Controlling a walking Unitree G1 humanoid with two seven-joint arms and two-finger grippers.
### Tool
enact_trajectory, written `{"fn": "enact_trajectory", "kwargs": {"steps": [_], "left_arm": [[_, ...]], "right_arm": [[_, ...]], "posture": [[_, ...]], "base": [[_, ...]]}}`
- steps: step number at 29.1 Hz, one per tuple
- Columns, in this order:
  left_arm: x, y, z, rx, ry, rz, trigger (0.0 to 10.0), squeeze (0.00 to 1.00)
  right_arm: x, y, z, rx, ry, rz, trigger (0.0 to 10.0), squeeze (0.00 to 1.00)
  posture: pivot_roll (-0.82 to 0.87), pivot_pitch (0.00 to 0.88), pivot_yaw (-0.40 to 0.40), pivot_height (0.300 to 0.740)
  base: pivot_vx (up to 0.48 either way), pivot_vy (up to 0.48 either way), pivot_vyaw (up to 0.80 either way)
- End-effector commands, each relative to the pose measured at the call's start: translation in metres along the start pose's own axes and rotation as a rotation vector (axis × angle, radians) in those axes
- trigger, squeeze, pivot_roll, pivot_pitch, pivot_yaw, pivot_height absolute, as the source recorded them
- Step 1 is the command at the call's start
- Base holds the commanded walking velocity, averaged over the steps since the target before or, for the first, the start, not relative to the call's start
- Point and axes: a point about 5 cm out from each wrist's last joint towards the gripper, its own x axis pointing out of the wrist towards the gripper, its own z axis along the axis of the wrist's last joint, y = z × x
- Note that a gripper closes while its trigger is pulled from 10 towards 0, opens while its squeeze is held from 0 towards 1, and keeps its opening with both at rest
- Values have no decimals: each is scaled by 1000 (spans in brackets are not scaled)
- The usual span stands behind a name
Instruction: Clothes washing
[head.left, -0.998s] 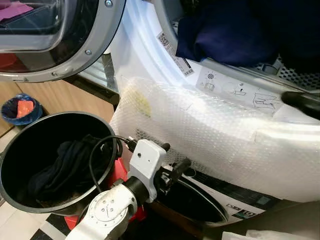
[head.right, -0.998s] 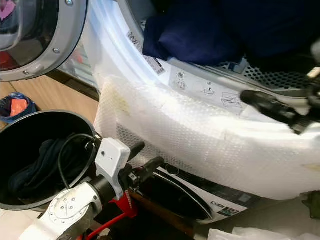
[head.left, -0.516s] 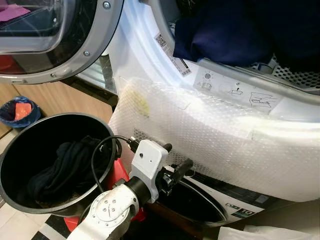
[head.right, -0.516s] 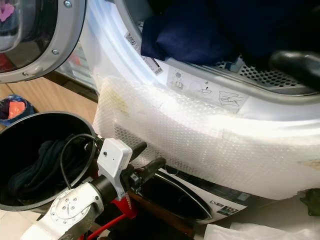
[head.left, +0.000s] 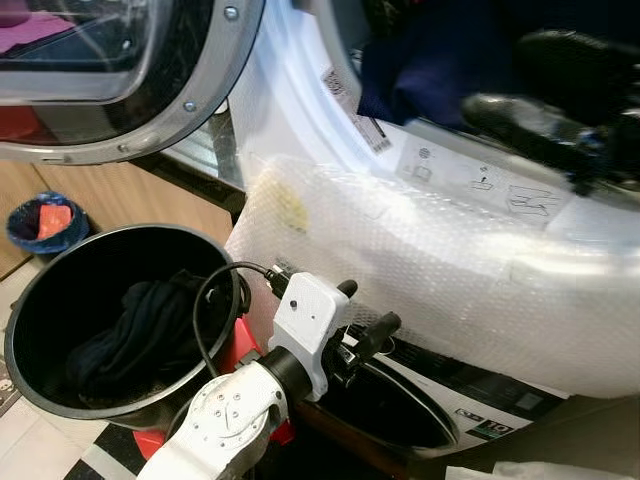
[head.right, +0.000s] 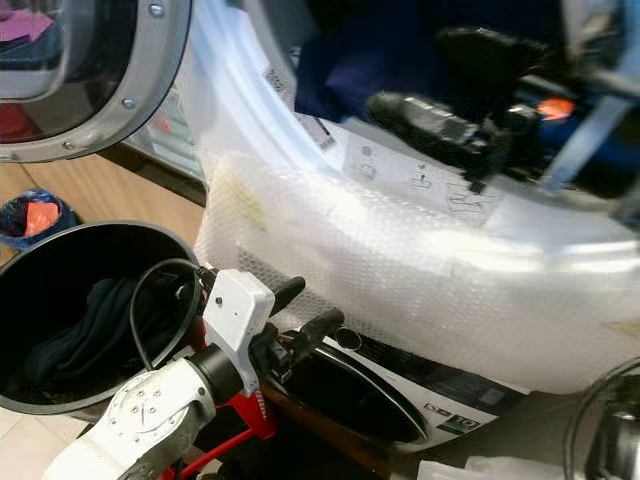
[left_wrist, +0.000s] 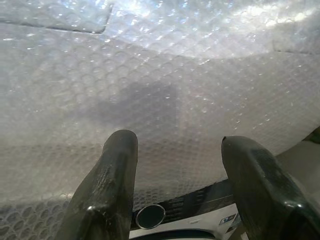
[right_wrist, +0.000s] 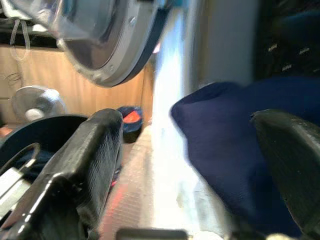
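A white washing machine (head.left: 300, 110) is seen from above with its round door (head.left: 120, 80) swung open to the robot's left, and a sheet of bubble wrap (head.left: 430, 270) is draped over the front lip below the drum opening. Dark navy clothes (head.right: 350, 70) are piled inside the drum, just behind the lip, where printed instruction pictures (head.left: 480, 185) are stuck. A black bucket (head.left: 60, 300) stands on the floor to the left of the machine, and a dark garment (head.left: 140, 335) lies crumpled in it. A second round opening (head.left: 390, 410) with a dark inside is seen low down, under the bubble wrap. A wooden panel (head.left: 120, 195) is seen beyond the bucket, and a small blue bin (head.left: 45, 225) holding something orange is placed right next to the bucket on that side. The left gripper (head.left: 362, 318) is held low in front of the machine, close to the bubble wrap, with its fingers (left_wrist: 112, 185) spread apart and nothing between them. The right gripper (head.right: 455, 95) is raised at the mouth of the drum, blurred, just over the navy clothes; its fingers (right_wrist: 95, 150) are spread wide, and nothing is seen gripped between them, though the cloth lies close behind.
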Motion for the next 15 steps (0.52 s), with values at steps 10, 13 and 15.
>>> {"fn": "enact_trajectory", "kwargs": {"steps": [10,13,15], "left_arm": [[0,-4,5,-4,-13,-13,10000,0],[0,-4,5,-6,-13,-9,10000,0],[0,-4,5,-6,-13,-7,10000,0]], "right_arm": [[22,13,4,-4,-9,136,10000,0],[41,11,1,3,40,113,10000,0],[45,8,0,14,58,93,10000,0]], "posture": [[-72,238,-101,740],[-74,241,-105,740],[-73,243,-109,740]], "base": [[0,0,0],[0,0,0],[0,0,0]]}}
